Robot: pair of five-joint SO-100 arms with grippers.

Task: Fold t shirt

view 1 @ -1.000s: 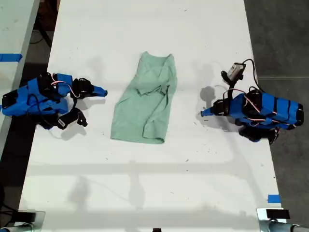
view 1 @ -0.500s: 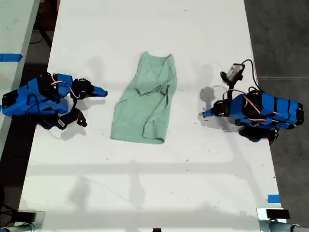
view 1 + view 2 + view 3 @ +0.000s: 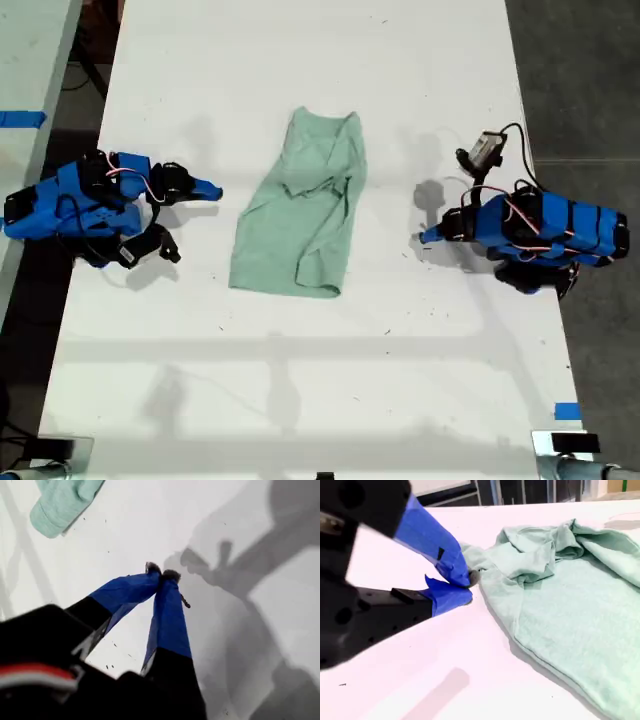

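Item: t shirt [image 3: 300, 215], pale mint green and wrinkled, lying flat near the middle of a white desk [image 3: 300, 380]. Its narrower end points to the far edge in the exterior view, and one side is folded over itself in loose creases. Nothing lies on it or covers it. First gripper [image 3: 424, 236]: blue, on the arm at the exterior view's right, jaws closed on nothing, tip low over bare desk and well apart from the shirt, with its dark shadow beside it. In its wrist view the fingertips [image 3: 161, 574] meet, and only a corner of the shirt [image 3: 62, 502] shows. Second gripper [image 3: 212, 188]: blue, on the arm at the exterior view's left, jaws closed and empty, pointing at the shirt. In its wrist view the tip [image 3: 468, 586] sits just beside the shirt's [image 3: 570, 605] bunched edge. Whether they touch cannot be told. Also present: a small grey module on a black cable [image 3: 487, 148] above the first arm, and a strip of blue tape [image 3: 567, 410] at the desk's near corner on the exterior view's right.
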